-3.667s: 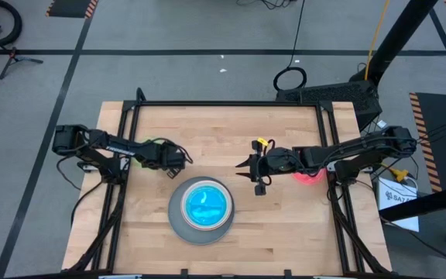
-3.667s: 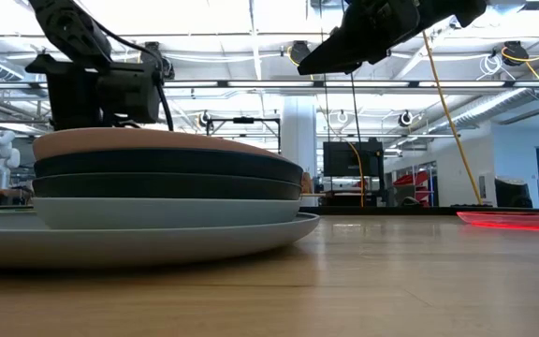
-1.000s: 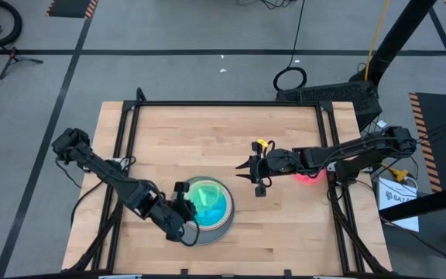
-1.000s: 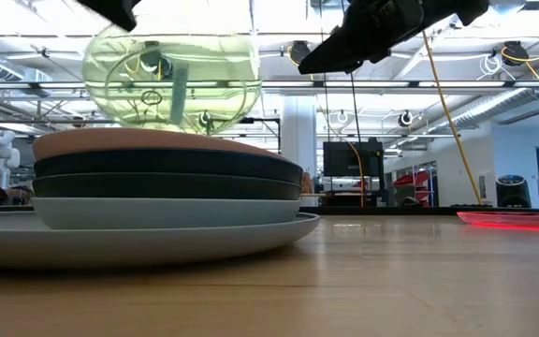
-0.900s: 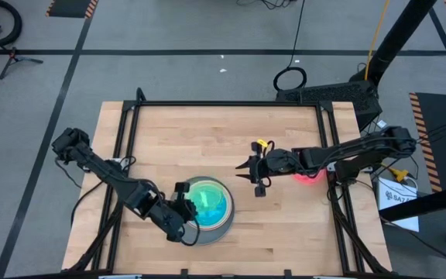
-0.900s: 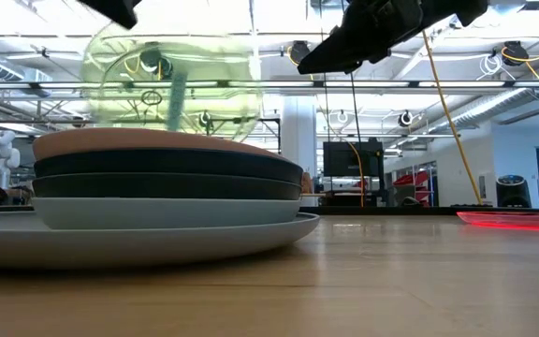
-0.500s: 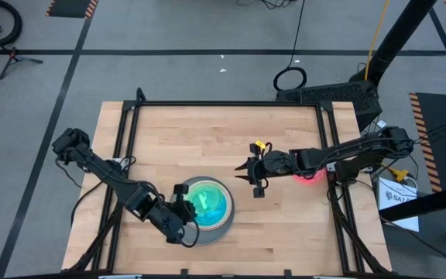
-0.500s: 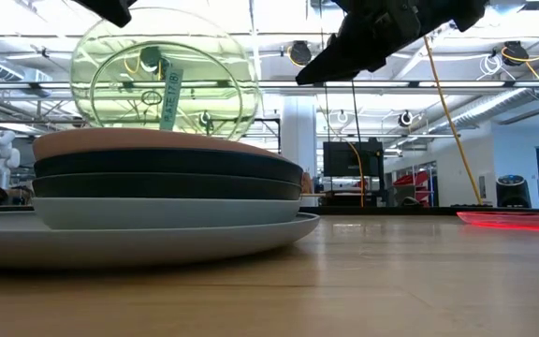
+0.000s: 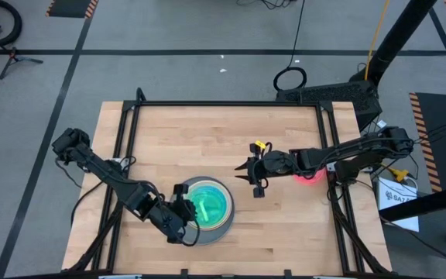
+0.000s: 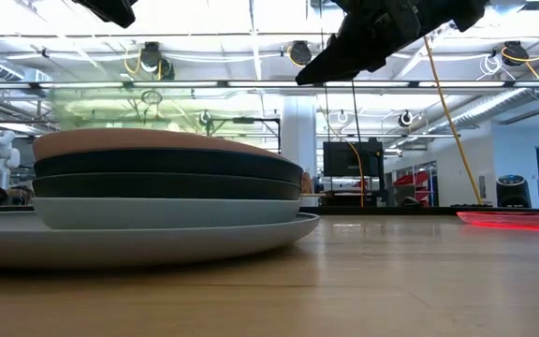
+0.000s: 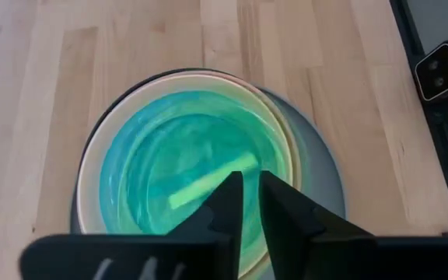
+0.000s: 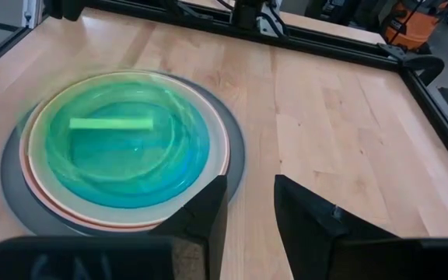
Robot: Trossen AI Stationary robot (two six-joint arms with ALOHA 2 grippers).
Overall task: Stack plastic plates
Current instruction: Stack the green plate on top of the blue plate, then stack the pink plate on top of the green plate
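The left gripper (image 9: 183,225) hangs at the near edge of the pile of plates; it is not holding anything. Just in front of it the see-through lime green dish (image 9: 207,204) is falling towards the cyan dish (image 12: 173,180), making a green-blue middle. Under them sit the cream plate (image 11: 92,155), the salmon pink plate (image 10: 148,142) and two dark plates, all on the large grey plate (image 9: 228,221) near the front of the bench (image 9: 223,132). The right gripper (image 9: 248,173) hovers open over the bench, well apart from the pile. A pink-red dish (image 9: 308,176) lies under the right arm.
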